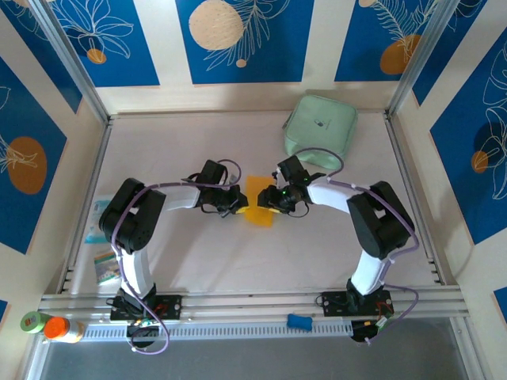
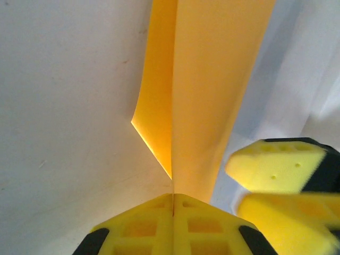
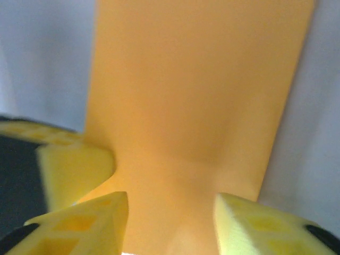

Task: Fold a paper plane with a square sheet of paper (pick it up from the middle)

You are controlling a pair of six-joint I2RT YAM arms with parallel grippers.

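The orange-yellow sheet of paper (image 1: 259, 198) lies mid-table, folded into a narrow strip with two layers. My left gripper (image 1: 238, 202) meets it from the left, my right gripper (image 1: 273, 199) from the right. In the left wrist view my left gripper (image 2: 173, 195) is shut on the paper (image 2: 212, 90), whose layers run out of the seam between the pads; the right gripper's fingers (image 2: 276, 167) sit beside it. In the right wrist view my right gripper (image 3: 171, 204) is open, fingers apart over the paper (image 3: 196, 95), with a left finger (image 3: 69, 164) at the left.
A mint-green rounded case (image 1: 320, 127) lies at the back right. Small printed packets (image 1: 105, 265) sit by the left rail. Two small bottles (image 1: 47, 326) and a blue object (image 1: 299, 321) rest on the front rail. Metal rails frame the table.
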